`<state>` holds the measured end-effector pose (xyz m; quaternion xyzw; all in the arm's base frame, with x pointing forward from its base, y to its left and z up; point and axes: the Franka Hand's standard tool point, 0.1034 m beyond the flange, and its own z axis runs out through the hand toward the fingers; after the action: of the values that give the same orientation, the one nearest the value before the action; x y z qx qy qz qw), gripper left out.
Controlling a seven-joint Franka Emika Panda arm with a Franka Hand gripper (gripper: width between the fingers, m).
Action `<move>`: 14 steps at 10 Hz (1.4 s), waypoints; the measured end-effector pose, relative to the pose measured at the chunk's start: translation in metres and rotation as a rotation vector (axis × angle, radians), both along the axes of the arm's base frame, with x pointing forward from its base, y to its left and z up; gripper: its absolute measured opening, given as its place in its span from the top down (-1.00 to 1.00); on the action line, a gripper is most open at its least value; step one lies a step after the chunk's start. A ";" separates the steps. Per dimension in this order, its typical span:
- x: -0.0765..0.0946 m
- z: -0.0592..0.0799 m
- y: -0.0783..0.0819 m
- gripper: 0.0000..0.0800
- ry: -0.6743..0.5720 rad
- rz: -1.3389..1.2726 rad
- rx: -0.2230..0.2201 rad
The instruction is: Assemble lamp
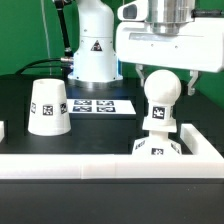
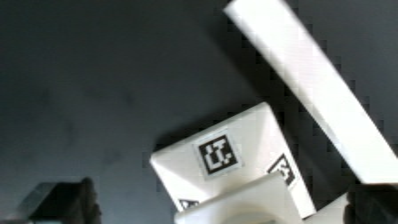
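While the bulb (image 1: 159,100) stands upright on the base (image 1: 160,147) — we see the gripper (image 1: 163,78) straddling its head | jaws spread, not pinching.

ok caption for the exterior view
Gripper over bulb on base, shade aside.

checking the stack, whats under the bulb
The bulb stands upright on the square base, tags showing on both. Where the two meet is visible, and the bulb appears seated. The hand sits at the bulb's round head.
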<state>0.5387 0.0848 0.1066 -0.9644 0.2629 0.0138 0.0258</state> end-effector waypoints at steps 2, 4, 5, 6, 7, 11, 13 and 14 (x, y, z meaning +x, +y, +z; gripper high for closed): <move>-0.004 0.000 -0.028 -0.75 -0.005 0.108 -0.005; -0.003 -0.001 -0.039 -0.75 -0.005 0.102 -0.010; -0.003 -0.001 -0.048 -0.75 -0.005 0.099 -0.013; -0.002 0.000 -0.055 -0.75 -0.007 0.102 -0.016; -0.005 0.001 -0.066 -0.75 -0.024 0.178 -0.017; -0.023 -0.002 -0.132 -0.75 -0.060 0.308 -0.044; -0.024 -0.003 -0.145 -0.75 -0.057 0.297 -0.050; -0.025 -0.002 -0.151 -0.75 -0.057 0.294 -0.053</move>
<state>0.5139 -0.0664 0.1046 -0.9928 0.1180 -0.0171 0.0058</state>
